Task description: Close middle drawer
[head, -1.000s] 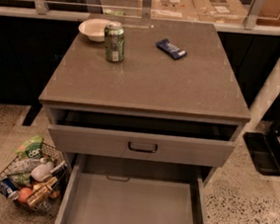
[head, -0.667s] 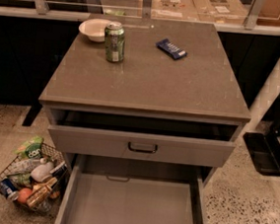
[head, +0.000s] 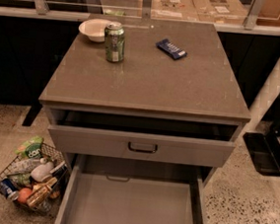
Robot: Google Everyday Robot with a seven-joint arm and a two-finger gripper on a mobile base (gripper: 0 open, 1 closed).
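No gripper in frame, so can't tell how the jaws stand. The middle drawer sits pulled far out at bottom centre, under the slightly open top drawer. My read: nothing done yet, the whole push is left.

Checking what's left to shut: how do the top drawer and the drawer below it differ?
The top drawer is open only slightly, its front and dark handle showing; the middle drawer is pulled far out, its inside floor showing, front out of frame. Both are grey. The hand is not in view.
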